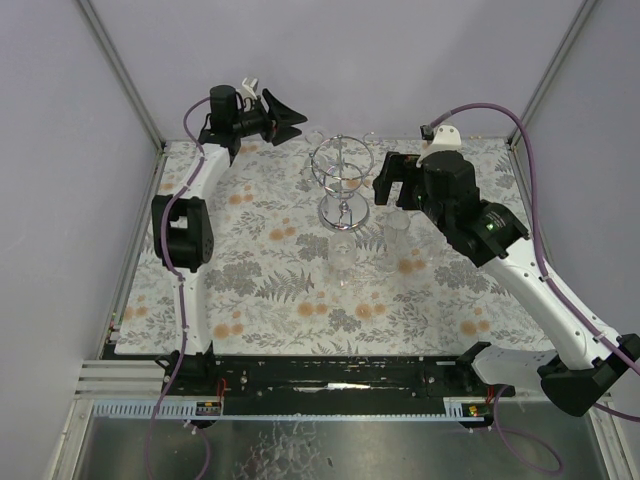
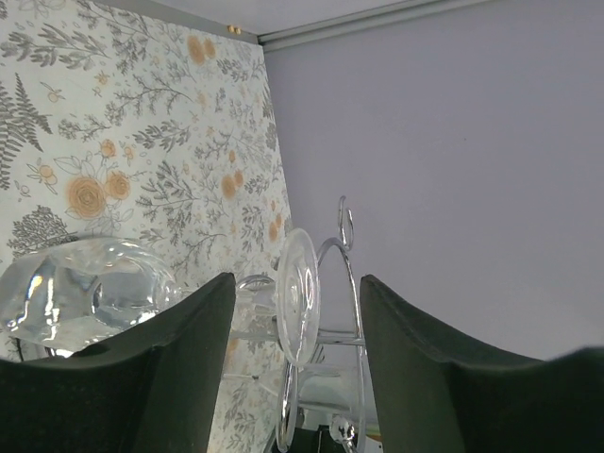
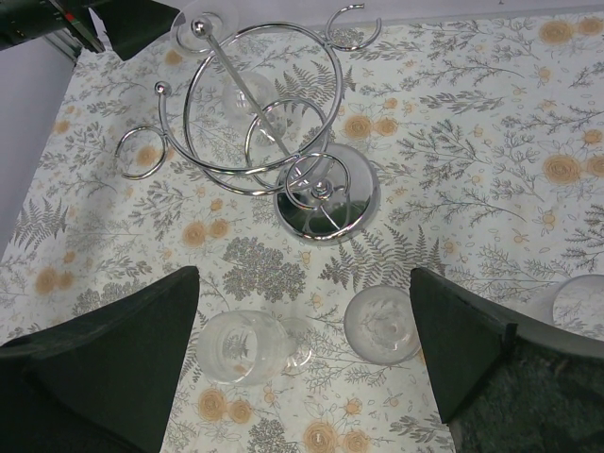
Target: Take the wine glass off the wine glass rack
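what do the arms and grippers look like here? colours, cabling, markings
The left arm and right arm have white links and black joint housings. A purple cable runs along each. The left gripper and right gripper are black with wedge-shaped fingers. A green light glows on the right arm. No readable markings.

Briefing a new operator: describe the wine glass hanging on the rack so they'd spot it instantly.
Find the chrome wire rack at the back middle of the flowered table. On its left side, by the left gripper, a clear stemmed glass hangs from it by its foot. The other glasses sit on the table; only this one hangs.
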You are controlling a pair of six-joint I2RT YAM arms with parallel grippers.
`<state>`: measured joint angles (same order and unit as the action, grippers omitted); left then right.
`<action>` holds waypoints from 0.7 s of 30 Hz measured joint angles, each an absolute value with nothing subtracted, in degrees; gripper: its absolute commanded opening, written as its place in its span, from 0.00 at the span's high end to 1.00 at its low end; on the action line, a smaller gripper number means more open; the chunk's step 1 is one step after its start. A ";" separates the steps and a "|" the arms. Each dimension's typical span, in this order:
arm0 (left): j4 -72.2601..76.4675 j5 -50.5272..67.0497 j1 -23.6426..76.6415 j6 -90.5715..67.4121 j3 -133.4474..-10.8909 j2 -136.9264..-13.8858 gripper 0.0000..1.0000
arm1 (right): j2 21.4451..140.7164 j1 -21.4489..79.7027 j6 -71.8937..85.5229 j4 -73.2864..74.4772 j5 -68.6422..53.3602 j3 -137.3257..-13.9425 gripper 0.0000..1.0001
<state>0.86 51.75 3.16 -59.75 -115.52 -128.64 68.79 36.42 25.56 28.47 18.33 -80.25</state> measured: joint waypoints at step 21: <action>0.40 53.21 5.21 -58.15 -114.26 -128.64 0.53 | 68.29 36.42 26.00 28.47 18.28 -80.25 0.01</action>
<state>0.40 53.21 5.21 -58.15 -114.26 -128.64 68.29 36.42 26.00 28.47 18.28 -80.25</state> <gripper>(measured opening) 0.472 0.992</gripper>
